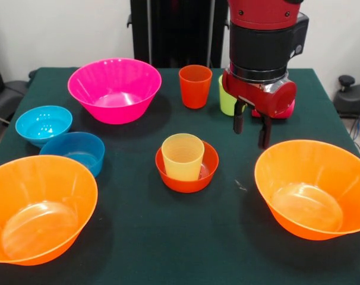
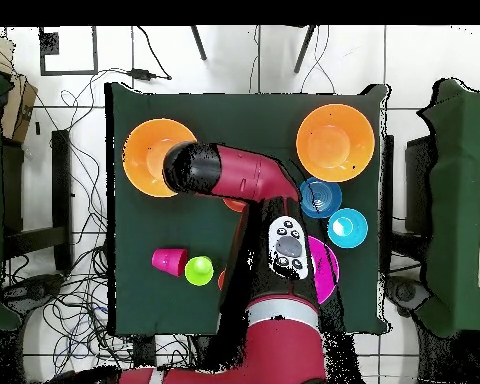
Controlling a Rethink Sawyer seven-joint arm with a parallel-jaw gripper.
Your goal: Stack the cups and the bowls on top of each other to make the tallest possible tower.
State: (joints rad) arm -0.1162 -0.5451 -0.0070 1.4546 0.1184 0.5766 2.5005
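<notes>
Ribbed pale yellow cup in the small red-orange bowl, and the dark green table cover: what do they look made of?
Ribbed pale yellow cup: likely thin translucent plastic, since the bowl's colour shows faintly through its wall; fine horizontal ribs, slight sheen.
Small red-orange bowl: probably the same kind of plastic, glossy, with bright highlights on the rim.
Dark green table cover: looks like matte cloth or felt, with no reflections and soft shadows.

The open claw (image 1: 252,131) hangs above bare cloth; the pale yellow cup (image 1: 182,156), upright in the small red-orange bowl (image 1: 186,176), sits to its lower left.

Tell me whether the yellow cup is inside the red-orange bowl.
Inside: the yellow cup stands upright in the small red-orange bowl, whose rim rings its base.
</notes>
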